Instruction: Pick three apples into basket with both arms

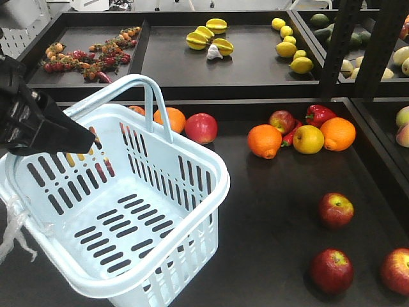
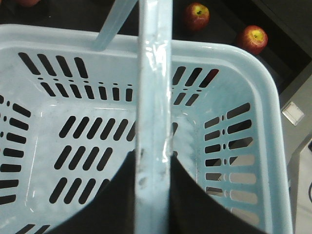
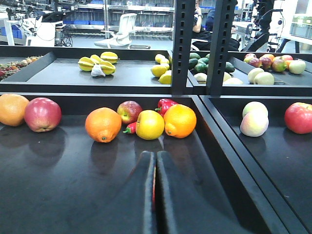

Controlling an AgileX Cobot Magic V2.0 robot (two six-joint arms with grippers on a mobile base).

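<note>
Well, we start with the dark surface (image 1: 268,192), fruit scattered across it, and nothing has gone in yet. The basket (image 1: 192,256) hangs tilted at the near left, lifted off the surface, and the left wrist view shows its slotted floor bare. So we judge the task to be at zero of three, with every apple left to collect.

On to the left hand (image 2: 154,161): its black fingers sit tight on either side of the hoop handle (image 2: 155,97), clamped round it and carrying the basket. The right hand (image 3: 155,161) is low over the surface on the right, its two fingers pressed almost together with only a thin slit between them. We see nothing held there, and it touches no fruit.

And the three dark red apples (image 1: 336,210) sit at the near right, well apart from the basket, one a little farther back and two nearest us.
</note>
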